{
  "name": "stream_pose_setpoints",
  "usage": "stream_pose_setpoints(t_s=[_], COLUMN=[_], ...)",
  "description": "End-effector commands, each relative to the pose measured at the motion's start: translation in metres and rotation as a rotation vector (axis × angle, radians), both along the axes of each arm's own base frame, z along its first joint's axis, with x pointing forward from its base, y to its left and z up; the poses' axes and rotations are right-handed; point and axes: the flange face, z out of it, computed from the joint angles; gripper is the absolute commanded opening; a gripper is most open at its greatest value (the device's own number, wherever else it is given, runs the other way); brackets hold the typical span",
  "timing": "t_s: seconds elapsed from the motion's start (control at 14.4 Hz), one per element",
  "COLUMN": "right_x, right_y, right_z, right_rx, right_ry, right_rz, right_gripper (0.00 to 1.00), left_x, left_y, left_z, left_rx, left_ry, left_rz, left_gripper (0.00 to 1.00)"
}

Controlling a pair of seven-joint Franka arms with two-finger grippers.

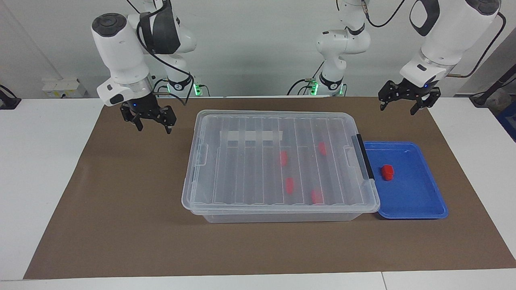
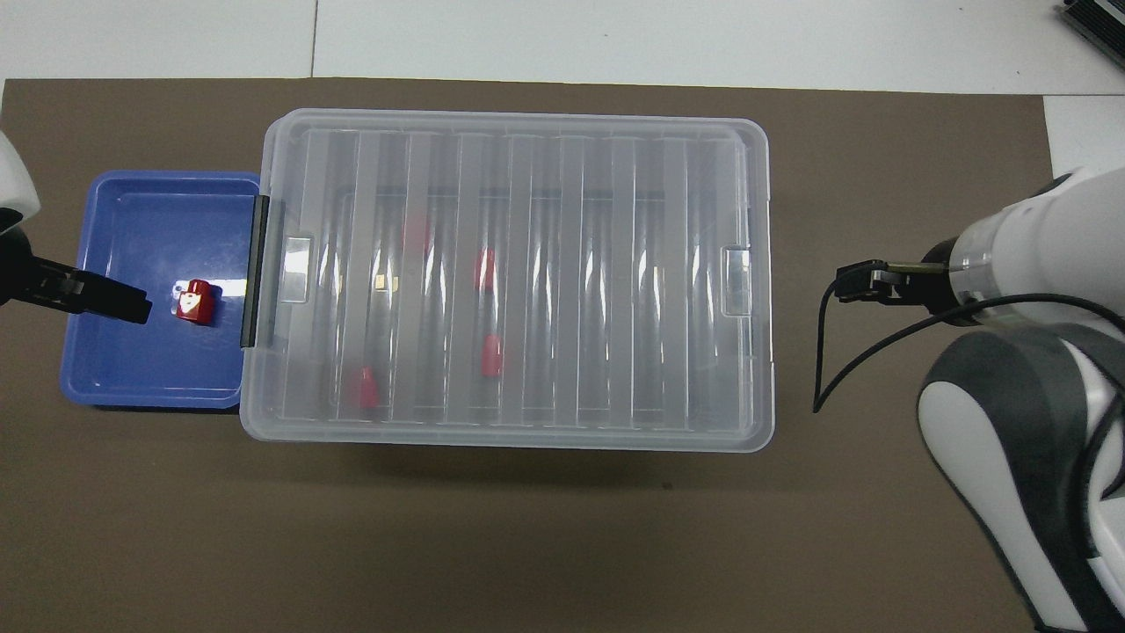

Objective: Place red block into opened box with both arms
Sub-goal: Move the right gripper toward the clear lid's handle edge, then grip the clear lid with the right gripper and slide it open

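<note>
1. The box (image 1: 278, 161) sits mid-table on the brown mat (image 1: 121, 209), its ribbed clear lid (image 2: 518, 272) resting flat on top, so it is closed.
2. A black handle (image 1: 364, 161) runs along the box's end toward the left arm's end of the table, and a white strip (image 1: 250, 136) shows through the lid on the side nearer the robots.
3. Four red blocks (image 1: 289, 184) lie inside the box, seen through the lid.
4. The red block (image 1: 388, 172) lies alone in the blue tray (image 1: 419, 201), close to the tray edge that touches the box.
5. The blue tray sits just beside the box's handled end.
6. The left gripper (image 1: 404, 106) hangs in the air above the mat's edge at the left arm's end of the table, fingers spread wide and holding nothing; in the overhead view its tip overlaps the tray beside the red block.
7. The right gripper (image 1: 150, 123) hangs above the mat just off the box's end toward the right arm's end of the table, fingers spread wide, empty, and clear of the box.
</note>
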Motion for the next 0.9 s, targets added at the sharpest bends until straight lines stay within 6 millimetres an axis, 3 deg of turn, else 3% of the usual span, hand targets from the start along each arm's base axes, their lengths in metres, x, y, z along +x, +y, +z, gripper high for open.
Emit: stream_pose_setpoints(t_s=[0.0,0.21,0.42,0.7,0.83], right_x=[-0.007,-0.014,-0.020,-0.030,-0.029], right_y=[0.021,0.046,0.049,0.057,0.051], right_z=[-0.026,-0.043,-0.062,-0.074,-0.076], right_rx=[0.022,0.026,0.026,0.024,0.021], right_ry=[-0.025,-0.035,-0.030,-0.021,-0.008], right_rz=[0.005,0.050,0.055,0.078,0.080], right_gripper=[1.00,1.00,0.99,0.99,0.99], left_x=[-0.008,-0.008,-0.008,-0.008,-0.008], left_y=[0.003,0.003,0.003,0.003,0.003], left_z=[0.002,0.002,0.002,0.002,0.002], left_rx=[0.019,0.019,0.019,0.019,0.019], left_ry=[0.003,0.003,0.003,0.003,0.003], left_rz=[0.011,0.011,0.011,0.011,0.011], left_gripper=[1.00,1.00,1.00,1.00,1.00])
